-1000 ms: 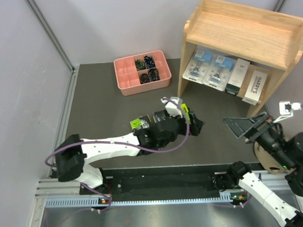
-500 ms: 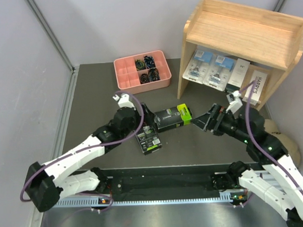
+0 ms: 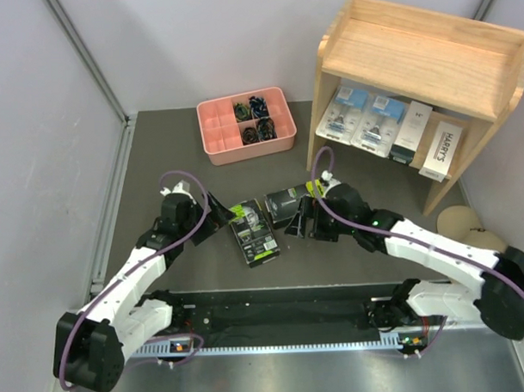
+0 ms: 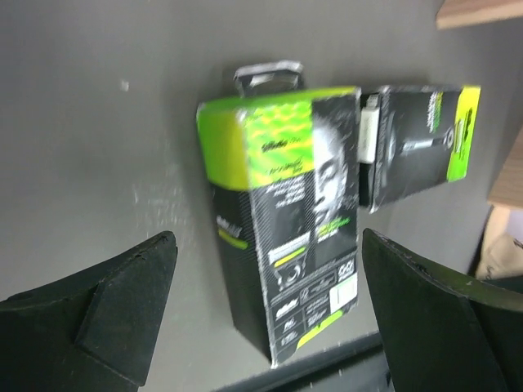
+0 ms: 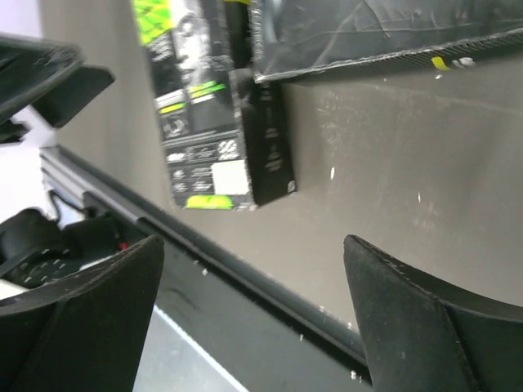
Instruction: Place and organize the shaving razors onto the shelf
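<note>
Jaws wide apart on both arms, nothing held. Left gripper [image 3: 214,216] is facing the front black box [image 3: 255,234], right gripper [image 3: 302,222] is hovering at the rear black box [image 3: 288,202], prob. one pick each. Both are lying on the table [image 3: 171,169], short of the shelf [image 3: 421,53].

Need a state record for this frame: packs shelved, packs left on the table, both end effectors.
shelved: blister packs and white boxes, lower tier of shelf
top tier: no packs
on table: nearer black box, farther black box, both lying flat
left end effector: open, empty, facing nearer black box
right end effector: open, empty, at farther black box
packs to shelve: two
</note>
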### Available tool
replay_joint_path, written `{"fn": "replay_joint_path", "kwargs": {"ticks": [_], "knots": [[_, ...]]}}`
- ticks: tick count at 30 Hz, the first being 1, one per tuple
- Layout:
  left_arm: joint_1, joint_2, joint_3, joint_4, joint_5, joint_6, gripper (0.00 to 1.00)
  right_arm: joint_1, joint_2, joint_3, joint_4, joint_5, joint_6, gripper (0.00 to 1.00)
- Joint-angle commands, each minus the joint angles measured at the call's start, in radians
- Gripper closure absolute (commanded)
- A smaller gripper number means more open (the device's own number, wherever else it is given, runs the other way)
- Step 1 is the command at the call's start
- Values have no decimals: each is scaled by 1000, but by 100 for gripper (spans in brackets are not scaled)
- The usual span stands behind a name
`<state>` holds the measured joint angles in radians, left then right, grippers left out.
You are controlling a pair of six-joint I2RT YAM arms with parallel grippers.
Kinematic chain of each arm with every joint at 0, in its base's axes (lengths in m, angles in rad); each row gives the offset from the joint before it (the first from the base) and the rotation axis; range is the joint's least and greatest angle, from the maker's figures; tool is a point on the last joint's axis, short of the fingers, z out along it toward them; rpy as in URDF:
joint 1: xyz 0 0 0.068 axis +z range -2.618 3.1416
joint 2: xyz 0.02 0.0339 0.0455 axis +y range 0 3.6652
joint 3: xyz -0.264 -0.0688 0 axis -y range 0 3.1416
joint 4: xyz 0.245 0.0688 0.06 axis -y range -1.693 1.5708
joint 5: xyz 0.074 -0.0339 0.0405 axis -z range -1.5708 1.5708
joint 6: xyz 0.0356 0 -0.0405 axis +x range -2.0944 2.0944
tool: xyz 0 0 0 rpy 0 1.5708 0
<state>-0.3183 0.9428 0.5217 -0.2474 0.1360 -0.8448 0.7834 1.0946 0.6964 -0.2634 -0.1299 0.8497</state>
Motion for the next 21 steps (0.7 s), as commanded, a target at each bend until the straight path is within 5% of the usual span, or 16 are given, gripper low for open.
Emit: {"fn": "replay_joint_path", "kwargs": {"ticks": [1,14,21], "knots": [[35,-22,-37,46,152,-25,1,14,108,-14,254,-43,14,14],[35,108,-93,143,303,-26,5,63,439,63,460,-106,69,37],[4,151,-146,235,313,-42,21,115,553,117,492,-106,95,52]]}}
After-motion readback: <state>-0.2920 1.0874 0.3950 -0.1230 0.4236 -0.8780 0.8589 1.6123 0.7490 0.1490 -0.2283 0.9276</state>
